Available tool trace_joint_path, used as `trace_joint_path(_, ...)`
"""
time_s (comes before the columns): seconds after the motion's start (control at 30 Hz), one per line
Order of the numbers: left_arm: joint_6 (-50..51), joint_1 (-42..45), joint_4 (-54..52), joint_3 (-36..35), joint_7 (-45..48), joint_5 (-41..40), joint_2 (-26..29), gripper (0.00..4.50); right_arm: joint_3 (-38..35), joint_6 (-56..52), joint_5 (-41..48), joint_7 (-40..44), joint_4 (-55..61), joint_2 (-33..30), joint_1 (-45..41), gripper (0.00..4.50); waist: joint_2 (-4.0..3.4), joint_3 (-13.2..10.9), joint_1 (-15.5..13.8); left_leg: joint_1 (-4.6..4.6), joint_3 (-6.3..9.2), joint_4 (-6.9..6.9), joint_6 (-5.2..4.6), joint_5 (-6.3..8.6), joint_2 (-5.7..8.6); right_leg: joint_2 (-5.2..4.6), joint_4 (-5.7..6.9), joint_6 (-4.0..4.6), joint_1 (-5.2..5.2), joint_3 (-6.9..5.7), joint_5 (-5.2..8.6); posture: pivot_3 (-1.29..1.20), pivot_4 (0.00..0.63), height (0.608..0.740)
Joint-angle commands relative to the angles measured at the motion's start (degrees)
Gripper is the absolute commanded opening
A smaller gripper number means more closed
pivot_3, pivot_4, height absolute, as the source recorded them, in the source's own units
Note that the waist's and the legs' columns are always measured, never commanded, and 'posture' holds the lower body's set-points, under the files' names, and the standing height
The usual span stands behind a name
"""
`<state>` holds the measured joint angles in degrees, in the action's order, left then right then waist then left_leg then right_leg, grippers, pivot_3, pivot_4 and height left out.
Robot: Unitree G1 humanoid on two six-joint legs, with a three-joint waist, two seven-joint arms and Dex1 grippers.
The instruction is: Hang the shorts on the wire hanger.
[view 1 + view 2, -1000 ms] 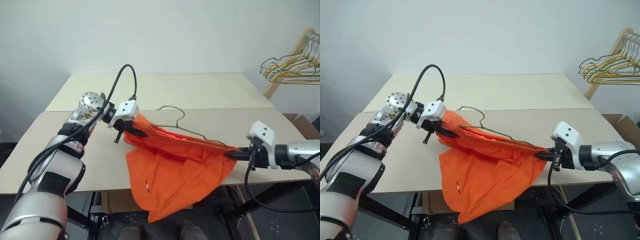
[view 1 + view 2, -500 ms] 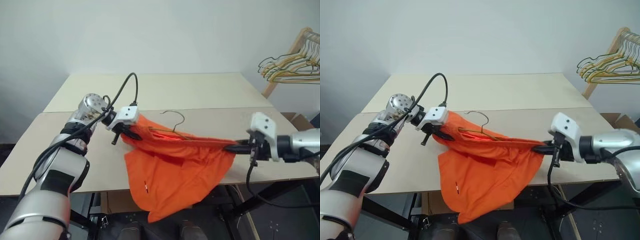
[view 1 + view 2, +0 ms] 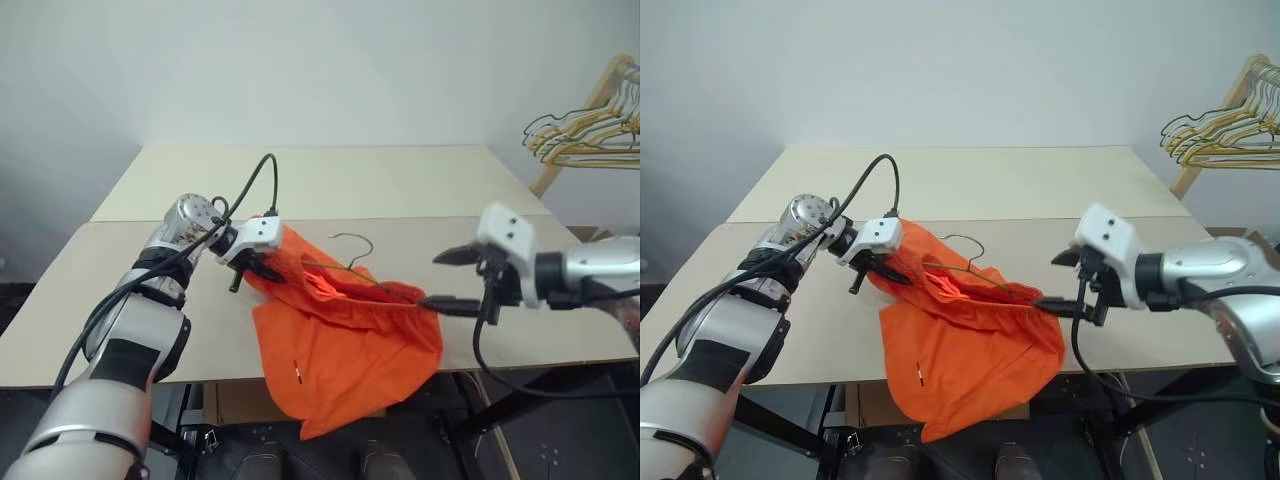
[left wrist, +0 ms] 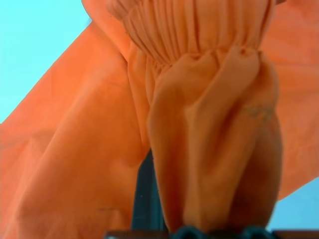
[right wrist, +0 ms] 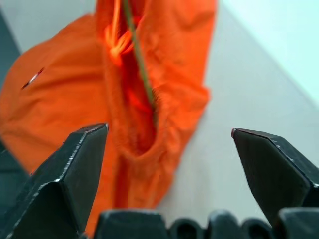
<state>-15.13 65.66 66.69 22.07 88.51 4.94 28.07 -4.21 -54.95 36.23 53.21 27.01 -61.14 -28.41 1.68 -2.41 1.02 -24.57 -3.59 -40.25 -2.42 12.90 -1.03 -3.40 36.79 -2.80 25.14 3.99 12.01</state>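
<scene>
A: Where do things stand?

B: The shorts lie at the near edge of the counter, one leg spilling over it toward six o'clock. The left gripper is clamped shut on the gathered waistband at the nine o'clock end. The right gripper hangs just off the three o'clock end, its fingers spread wide with nothing between them.

A: And the wire hanger?

B: The wire hanger is mostly inside the fabric. Its curved hook pokes out on the far side, and a length of thin olive-grey wire runs through the waist opening (plainest from the right wrist).

A: What could go wrong?

B: With only one end pinched, the free end has little keeping it on the wire. If the left arm lifts now, I'd expect the slick, light cloth to slide along the smooth wire and bunch at one corner, or drop off. The overhanging leg adds pull toward the floor. The hanger itself looks unheld, so it could tip or skate on the flat counter.

A: Materials?

B: Soft, bright orange woven cloth, ruched at the elastic; thin, stiff, triangular wire; a matte, pale beige counter.
</scene>
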Motion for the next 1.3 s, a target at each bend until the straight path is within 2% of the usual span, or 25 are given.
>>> trace_joint_path(0.03,-0.46,2.93,-0.02,-2.0,0.27,0.69,-0.06,0.0,2.69,-2.46,1.93,-3.43,2.91,4.85,-5.47,4.48,0.0,0.0,0.32,0.05,-0.01,0.0,0.0,0.0,-0.03,0.03,0.0,0.0,-0.01,-0.01,0.01,-0.04,0.0,0.74)
trace_joint_path(0.17,-0.6,3.29,0.21,-2.78,0.66,1.35,-0.07,0.0,12.52,-2.7,-2.62,-7.44,0.89,12.88,-9.96,4.48,0.0,0.0,1.0,0.13,0.0,0.05,0.0,0.0,-0.07,0.07,0.07,-0.1,-0.05,-0.01,0.09,-0.03,0.0,0.74)
trace_joint_path(0.27,-0.42,3.68,0.26,-3.47,0.85,1.59,-0.14,0.0,16.87,-2.1,-5.57,-9.62,-3.22,18.13,-12.91,4.48,0.0,0.0,1.21,-0.03,0.03,0.04,0.0,0.0,0.0,0.02,0.09,0.05,0.04,0.0,-0.19,-0.02,0.0,0.74)
trace_joint_path(0.3,-0.31,3.82,0.22,-3.74,1.07,1.55,-0.13,0.0,17.78,-1.6,-6.46,-10.3,-4.94,19.98,-13.75,4.32,0.0,0.0,1.29,-0.06,0.03,0.04,0.0,0.0,0.02,0.02,0.06,0.02,0.04,0.0,-0.22,-0.01,0.0,0.74)
trace_joint_path(0.37,-0.23,3.98,0.12,-4.2,1.24,1.54,-0.11,0.0,18.5,-0.74,-7.56,-10.47,-7.48,22.08,-14.59,3.88,0.0,0.0,1.24,-0.1,0.04,0.03,0.0,0.0,0.05,-0.01,0.04,0.0,0.06,0.0,-0.24,-0.01,0.0,0.74)
trace_joint_path(0.7,-0.48,3.74,-0.54,-5.59,2.6,1.45,0.47,0.0,17.42,4.08,-9.61,-6.95,-10.5,24.21,-14.18,0.27,0.0,0.0,1.04,-0.12,0.12,0.04,-0.02,0.0,0.04,0.01,0.07,-0.02,0.05,-0.06,-0.23,0.01,0.0,0.74)
trace_joint_path(0.73,-0.77,3.64,-0.65,-5.83,2.93,1.24,0.47,0.0,17.44,4.86,-9.84,-6.4,-10.48,24.01,-14.0,0.02,0.0,0.0,1.06,-0.11,0.12,0.03,-0.02,0.0,0.04,0.01,0.08,-0.02,0.04,-0.06,-0.23,0.01,0.0,0.74)
trace_joint_path(0.8,-0.22,3.6,-0.87,-7.09,2.39,0.18,0.16,0.0,17.39,6.44,-10.34,-5.13,-10.54,23.65,-13.55,0.02,0.0,0.0,1.06,-0.1,0.12,0.02,-0.01,0.0,0.04,0.01,0.1,-0.02,0.04,-0.06,-0.23,0.01,0.0,0.74)
trace_joint_path(0.9,3.96,4.97,-0.76,-8.4,3.64,-1.83,-0.19,0.78,17.81,9.11,-11.63,-3.18,-10.61,22.57,-12.66,0.0,0.0,0.0,1.05,-0.1,0.12,0.02,-0.01,0.0,0.04,0.01,0.1,-0.02,0.04,-0.06,-0.23,0.01,0.0,0.74)
trace_joint_path(1.1,7.74,6.57,-2.45,-7.42,3.99,-7.81,2.82,2.72,17.09,11.83,-12.81,-0.46,-10.89,21.07,-11.1,0.0,0.0,0.0,1.23,-0.11,0.14,0.03,-0.01,0.0,0.06,0.0,0.08,-0.05,0.04,-0.06,-0.21,0.01,0.0,0.74)
trace_joint_path(1.27,1.45,5.53,-1.67,-7.79,3.46,-5.91,4.75,4.44,15.74,12.16,-12.59,0.39,-10.71,19.82,-10.37,0.0,0.0,0.0,1.13,-0.04,0.16,0.09,-0.01,0.0,0.02,0.05,0.12,-0.01,0.05,-0.07,-0.2,0.04,0.0,0.74)
trace_joint_path(1.3,0.26,5.29,-1.36,-7.91,3.51,-5.17,4.67,4.48,15.45,12.02,-12.35,0.53,-10.5,19.59,-10.32,0.0,0.0,0.0,0.99,-0.04,0.15,0.09,-0.01,0.0,0.02,0.05,0.13,-0.01,0.04,-0.07,-0.2,0.04,0.0,0.74)
